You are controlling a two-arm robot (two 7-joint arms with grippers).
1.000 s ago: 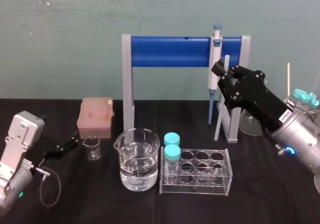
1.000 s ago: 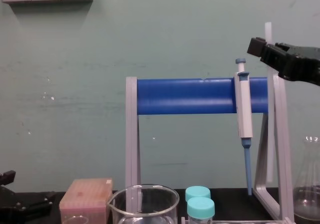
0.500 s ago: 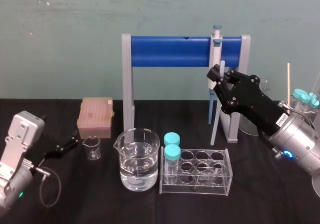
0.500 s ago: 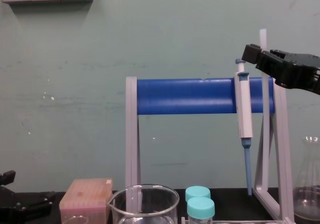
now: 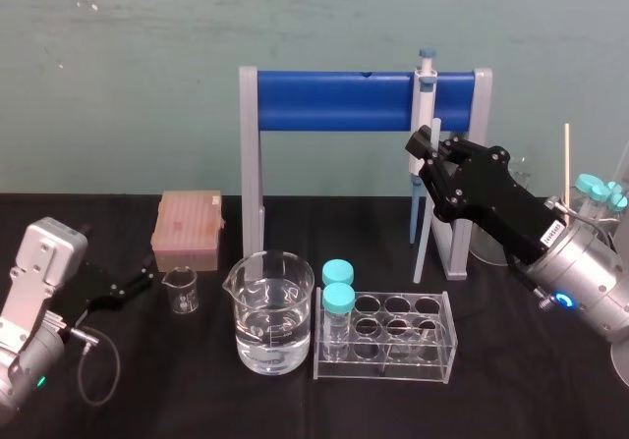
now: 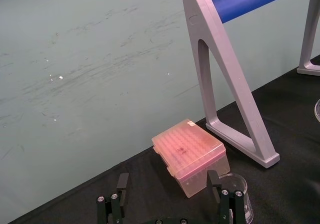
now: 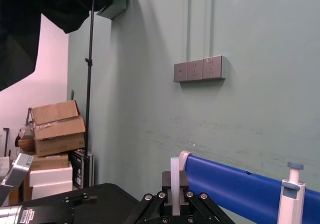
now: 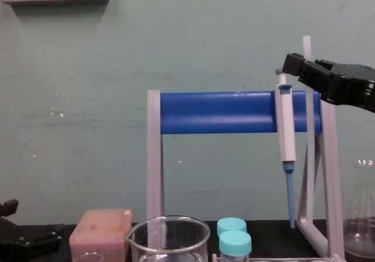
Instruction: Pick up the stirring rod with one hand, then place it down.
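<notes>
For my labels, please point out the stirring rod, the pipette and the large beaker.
stirring rod point(image 5: 420, 252), head view, lower shaft.
pipette point(image 8: 286, 127), chest view, grey body.
large beaker point(image 5: 270, 297), head view, glass wall.

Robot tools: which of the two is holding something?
The right tool, raised beside the blue bar, is shut on the white stirring rod; the left tool sits open and empty near the pink box.

Pipette point(image 5: 426, 90) hangs on rack point(image 5: 334, 100), beaker point(image 5: 272, 311) in front.

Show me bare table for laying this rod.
Bare table runs before the beaker and tube rack, and between the grey stand's legs. Crowded at its right leg, where the right hand holds the stirring rod. The left hand sits far left.
</notes>
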